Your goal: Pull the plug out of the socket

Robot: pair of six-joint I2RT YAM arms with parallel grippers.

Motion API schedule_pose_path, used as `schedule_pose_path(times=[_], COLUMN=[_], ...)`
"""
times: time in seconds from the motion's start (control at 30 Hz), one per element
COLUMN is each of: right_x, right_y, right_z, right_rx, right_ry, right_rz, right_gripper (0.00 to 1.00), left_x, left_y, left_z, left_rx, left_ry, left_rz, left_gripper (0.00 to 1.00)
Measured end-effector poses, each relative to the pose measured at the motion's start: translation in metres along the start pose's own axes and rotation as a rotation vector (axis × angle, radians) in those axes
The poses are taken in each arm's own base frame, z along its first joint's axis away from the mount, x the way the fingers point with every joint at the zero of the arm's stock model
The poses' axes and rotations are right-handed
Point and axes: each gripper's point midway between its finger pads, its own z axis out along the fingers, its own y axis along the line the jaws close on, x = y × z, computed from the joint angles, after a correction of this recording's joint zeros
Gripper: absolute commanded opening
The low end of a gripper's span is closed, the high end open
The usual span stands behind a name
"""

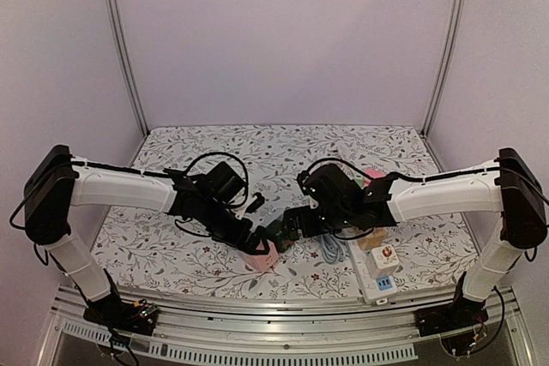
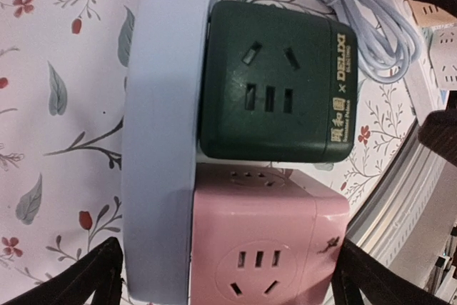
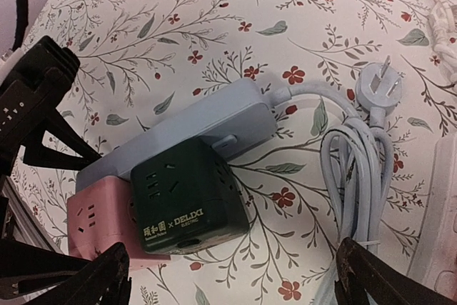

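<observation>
Two jaws, nearest: my left gripper (image 2: 228, 283) and my right gripper (image 3: 232, 276) both stand wide apart, holding nothing.
Pink cube: the pink plastic cube adapter (image 2: 268, 248) sits between my left fingers, plugged into the strip.
Green cube: the dark green plastic cube adapter (image 2: 275, 91) is plugged in right against it. I judge this is the plug to pull.
Risk, grip: the two cubes touch, so a careless close could catch both, or the wrong one.
Strip: the long pale blue plastic power strip (image 2: 161, 141) lies on its side on the floral tablecloth (image 3: 214, 19), unheld.
Risk, pull: unless one jaw pins the strip, it may rise with the cube.
Cable: the bundled pale blue cord (image 3: 357, 176) and its loose three-pin plug (image 3: 378, 87) lie just beyond, and could drag or snag.
</observation>
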Motion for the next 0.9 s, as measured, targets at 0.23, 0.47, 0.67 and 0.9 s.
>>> schedule_pose_path(times=[0.23, 0.47, 0.67, 0.9], right_x=[0.001, -0.0011, -0.0022, -0.0029], right_y=[-0.0045, -0.0051, -0.0061, -0.0033], right_z=[-0.0014, -0.0031, -0.0036, -0.0058], right_rx=[0.016, 0.02, 0.027, 0.011], right_ry=[-0.006, -0.015, -0.021, -0.02], right_rz=[0.001, 0.003, 0.007, 0.011], right_gripper=[0.99, 0.99, 0.99, 0.99], left_x=[0.0042, 0.0018, 0.0011, 0.0013], left_y=[-0.0008, -0.0031, -0.0048, -0.0063], left_z=[0.0066, 0.0065, 0.0066, 0.0066], left_rx=[-0.044, -0.038, -0.03, 0.002], left_ry=[0.027, 0.02, 0.017, 0.004], left_rz=[0.043, 0.065, 0.068, 0.059], left_gripper=[1.0, 0.79, 0.69, 0.65])
